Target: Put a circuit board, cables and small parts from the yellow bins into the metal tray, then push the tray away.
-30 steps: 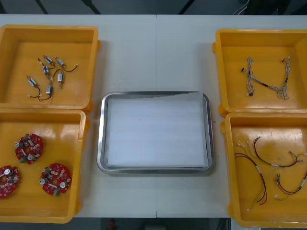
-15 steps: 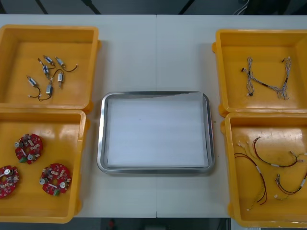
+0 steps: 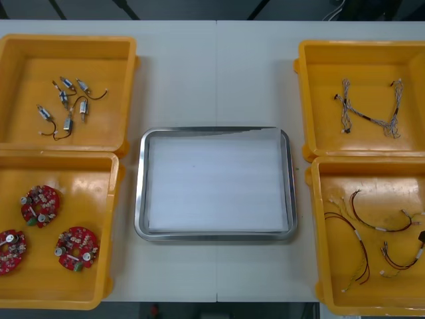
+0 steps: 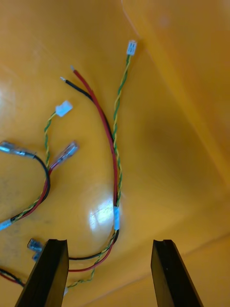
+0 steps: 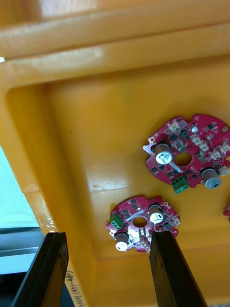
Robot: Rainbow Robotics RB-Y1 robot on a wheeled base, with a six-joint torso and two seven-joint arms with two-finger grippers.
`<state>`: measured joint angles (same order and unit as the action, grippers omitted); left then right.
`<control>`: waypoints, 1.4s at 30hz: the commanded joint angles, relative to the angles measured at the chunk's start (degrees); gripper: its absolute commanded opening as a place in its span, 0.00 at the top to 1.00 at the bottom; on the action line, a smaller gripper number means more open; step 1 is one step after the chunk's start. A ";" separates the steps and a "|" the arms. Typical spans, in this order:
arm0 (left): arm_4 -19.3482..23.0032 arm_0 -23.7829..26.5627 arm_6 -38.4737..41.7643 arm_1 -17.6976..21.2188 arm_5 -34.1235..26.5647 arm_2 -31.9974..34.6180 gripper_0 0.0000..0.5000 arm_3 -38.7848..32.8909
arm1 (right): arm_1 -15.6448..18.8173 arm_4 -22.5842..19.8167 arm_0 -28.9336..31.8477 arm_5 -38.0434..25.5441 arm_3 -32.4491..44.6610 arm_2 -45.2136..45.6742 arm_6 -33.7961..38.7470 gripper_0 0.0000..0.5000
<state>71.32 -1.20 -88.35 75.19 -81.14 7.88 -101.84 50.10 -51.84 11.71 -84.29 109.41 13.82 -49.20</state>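
Note:
The metal tray (image 3: 141, 199), white inside, lies at the table's middle with nothing in it. Three round red circuit boards (image 3: 77, 248) lie in the near left yellow bin (image 3: 109, 219). My left gripper (image 5: 108, 273) hovers open over that bin; one circuit board (image 5: 141, 223) lies just beyond its fingertips, another board (image 5: 187, 153) farther off. My right gripper (image 4: 110, 276) hangs open above the near right bin's floor, and a red and yellow cable (image 4: 115, 163) runs out from between its fingers (image 4: 48, 273). A dark tip (image 3: 422, 236) shows at that bin's right edge.
Small metal parts (image 3: 63, 106) with thin wires lie in the far left bin. A twisted blue and white cable (image 3: 368, 109) lies in the far right bin (image 3: 302, 100). More red and yellow cables (image 3: 362, 242) are spread over the near right bin (image 3: 315, 219). Bare table surrounds the tray.
A dark tip has come into the front view at the right edge of the near right bin. The tray, boards, cables and parts have not moved.

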 commanded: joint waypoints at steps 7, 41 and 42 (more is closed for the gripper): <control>0.05 -10.49 5.82 -3.65 2.21 6.27 0.00 -3.80 | -2.46 1.92 1.21 4.14 -2.54 -2.65 2.35 0.00; -5.31 -10.67 13.47 -7.34 12.15 -4.27 0.00 -3.89 | -5.36 5.70 3.14 9.67 -4.56 -6.96 2.44 1.00; -5.49 -10.67 13.82 -7.25 12.41 -4.63 0.00 -3.72 | -5.36 5.61 3.14 9.67 -4.56 -6.96 2.35 1.00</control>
<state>66.68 -10.82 -78.36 67.74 -69.98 4.62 -104.81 45.46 -46.83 13.21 -74.82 106.02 8.54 -49.20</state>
